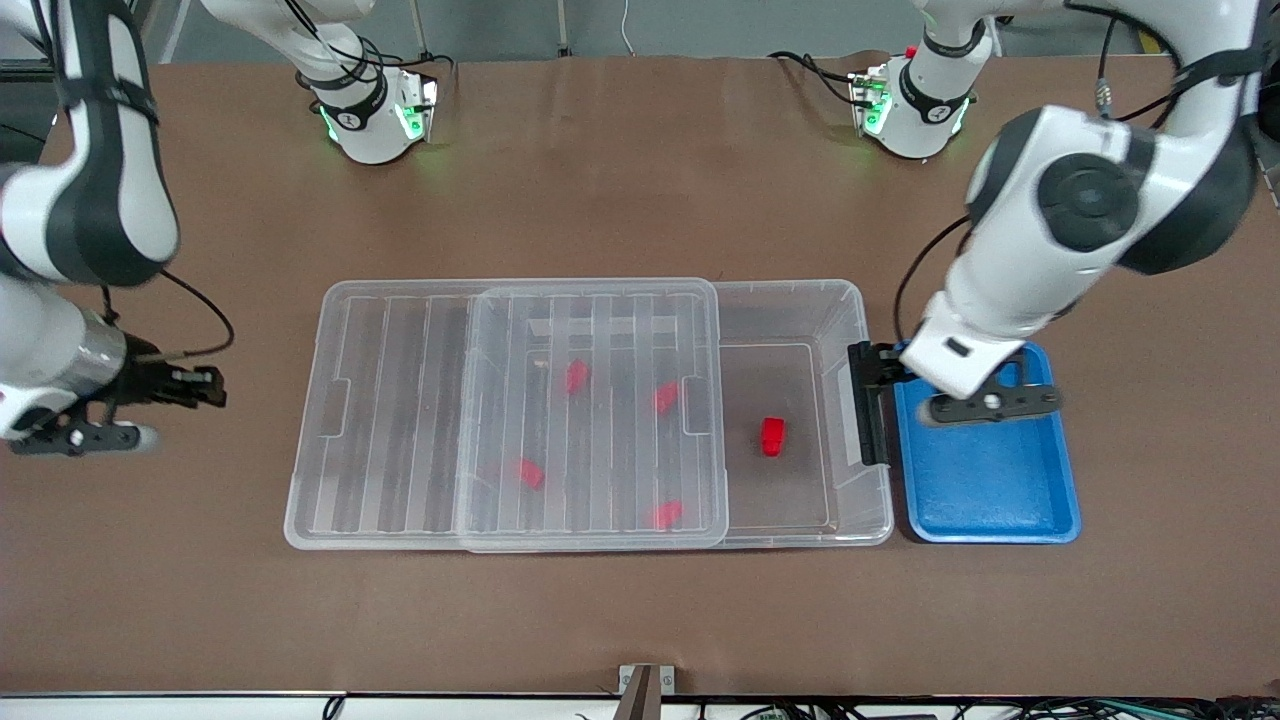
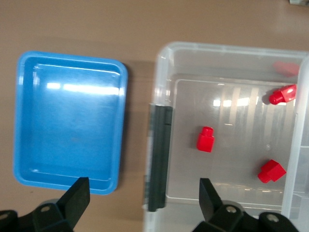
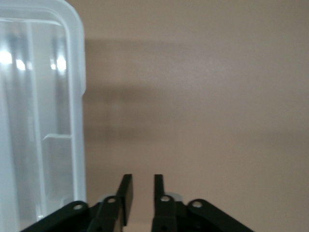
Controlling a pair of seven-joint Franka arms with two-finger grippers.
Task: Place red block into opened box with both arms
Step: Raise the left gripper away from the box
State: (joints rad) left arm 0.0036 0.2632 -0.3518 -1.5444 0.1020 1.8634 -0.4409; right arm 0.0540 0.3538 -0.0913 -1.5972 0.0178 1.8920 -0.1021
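Note:
The clear box (image 1: 858, 300) lies across the table's middle. Its ribbed lid (image 1: 400, 400) is slid toward the right arm's end, so the end by the black handle clip (image 1: 868, 405) is uncovered. One red block (image 1: 772, 436) (image 2: 205, 139) stands on the uncovered floor. Several more red blocks (image 1: 577, 376) show through the lid. My left gripper (image 1: 990, 403) (image 2: 143, 186) hangs open over the handle clip (image 2: 159, 159) and the blue tray's edge, holding nothing. My right gripper (image 1: 80, 437) (image 3: 141, 181) hovers over bare table beside the lid (image 3: 72, 96), fingers nearly together with nothing between them.
A blue tray (image 1: 1000, 490) (image 2: 67, 121) with nothing in it sits against the box's handle end, toward the left arm's end of the table. Both arm bases stand along the table edge farthest from the front camera. Brown table surface surrounds the box.

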